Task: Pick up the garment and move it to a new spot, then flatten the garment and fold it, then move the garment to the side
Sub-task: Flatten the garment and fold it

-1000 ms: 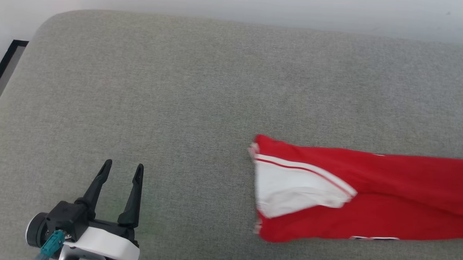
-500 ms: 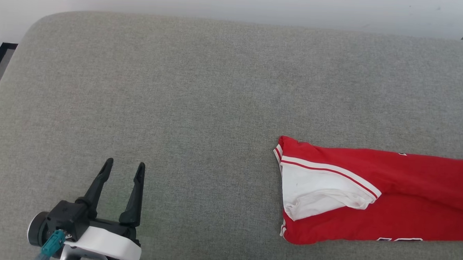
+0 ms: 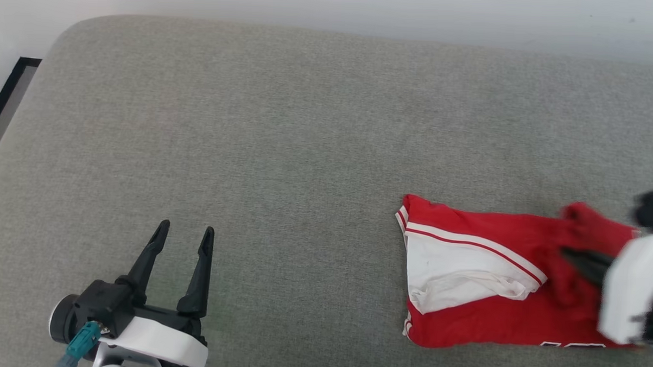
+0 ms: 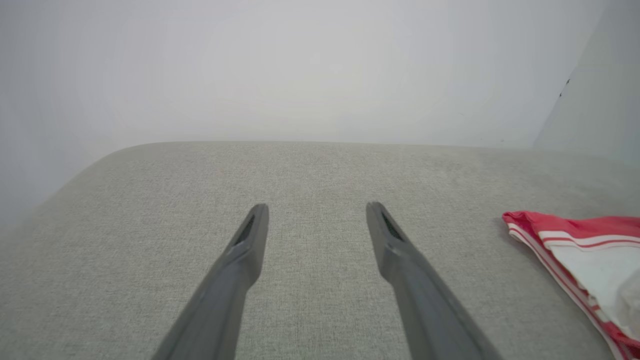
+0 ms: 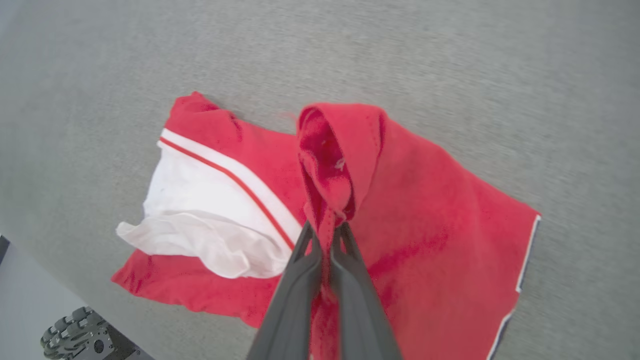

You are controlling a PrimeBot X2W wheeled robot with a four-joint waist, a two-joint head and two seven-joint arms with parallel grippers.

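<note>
The garment (image 3: pixel 479 324), a red jersey with white-and-red trim and its white lining showing, lies on the right of the grey cushion (image 3: pixel 307 123). My right gripper (image 3: pixel 567 255) hangs over its right part, shut on a bunched red fold raised above the rest. In the right wrist view the fingers (image 5: pixel 300 270) pinch that fold, with the garment (image 5: pixel 430 200) spread below my right gripper (image 5: pixel 325 231). My left gripper (image 3: pixel 187 228) stands open at the lower left, far from the cloth. The left wrist view has my left gripper (image 4: pixel 316 207) with nothing in it and the garment (image 4: pixel 585 260) at the right edge.
The grey cushion ends in a rounded corner at the back left, against a pale wall (image 3: pixel 333 4). A dark-framed strip (image 3: pixel 3 101) lies off its left edge. A wheeled base (image 5: pixel 75 332) sits beyond the cushion's near edge.
My right gripper has come in from the right, carrying the garment's right end leftwards over the rest. The garment, earlier stretched past the right edge, is now shorter. The left gripper has barely moved.
</note>
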